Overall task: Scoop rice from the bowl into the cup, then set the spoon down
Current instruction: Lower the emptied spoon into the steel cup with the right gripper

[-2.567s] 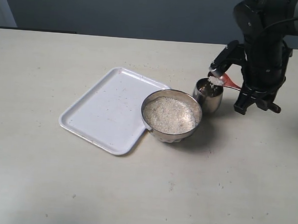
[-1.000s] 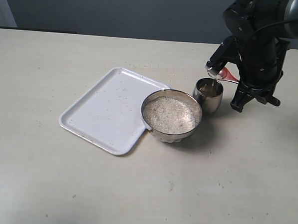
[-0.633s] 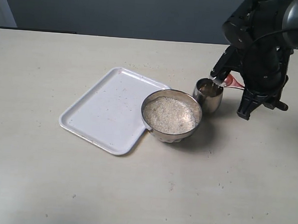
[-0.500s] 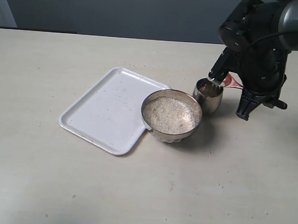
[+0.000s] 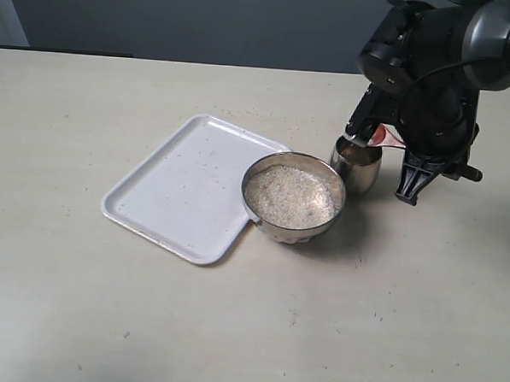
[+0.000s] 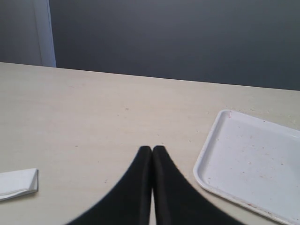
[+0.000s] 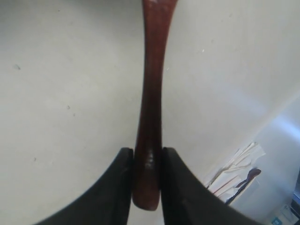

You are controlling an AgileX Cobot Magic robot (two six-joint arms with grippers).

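Bowl (image 5: pixel 292 226) holds rice (image 5: pixel 289 195) near its rim, between tray (image 5: pixel 178 187) and cup (image 5: pixel 364 172). Right claw (image 7: pixel 147 153) grips spoon (image 7: pixel 154 70) above the cup.

Exterior camera looks down over the table (image 5: pixel 60 318); the low left wrist camera shares its tray (image 5: pixel 187 183).
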